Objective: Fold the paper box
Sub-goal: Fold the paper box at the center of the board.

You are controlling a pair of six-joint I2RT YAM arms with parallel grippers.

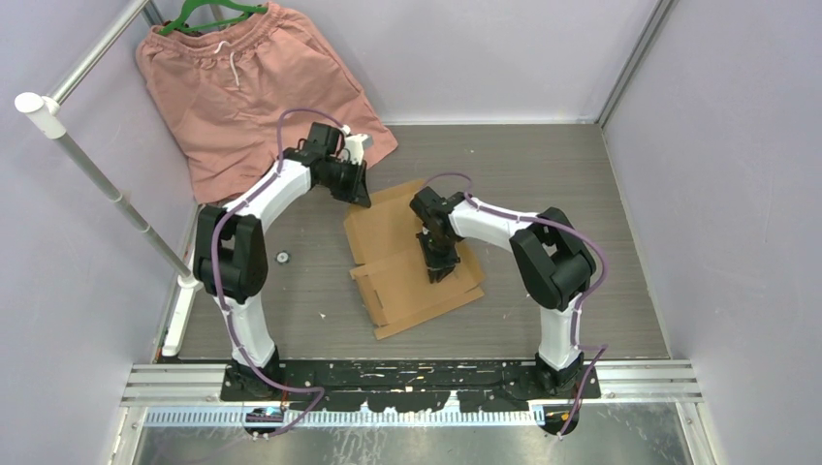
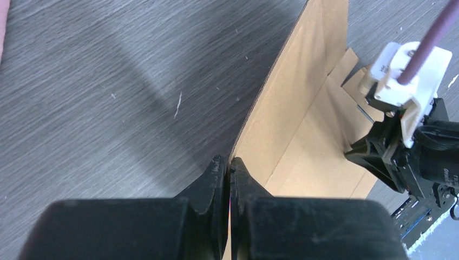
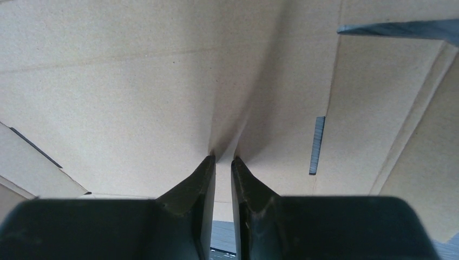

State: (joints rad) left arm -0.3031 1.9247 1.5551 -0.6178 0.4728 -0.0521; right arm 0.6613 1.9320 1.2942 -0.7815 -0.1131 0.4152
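Note:
The paper box (image 1: 407,281) is a flat brown cardboard sheet with notched flaps, lying mid-table. Its far-left flap (image 2: 303,124) is lifted off the table. My left gripper (image 1: 361,194) (image 2: 228,161) is shut on the thin edge of that raised flap. My right gripper (image 1: 438,271) points down onto the middle of the sheet. In the right wrist view its fingertips (image 3: 223,160) rest on the cardboard (image 3: 135,81), with a narrow gap between the jaws and nothing in it. A cut slot (image 3: 319,143) lies just right of them.
Salmon-pink shorts (image 1: 252,87) on a green hanger (image 1: 208,15) lie at the back left, just behind the left gripper. A white pole (image 1: 97,174) slants along the left side. A small round object (image 1: 282,257) sits on the table left of the sheet. Walls enclose three sides.

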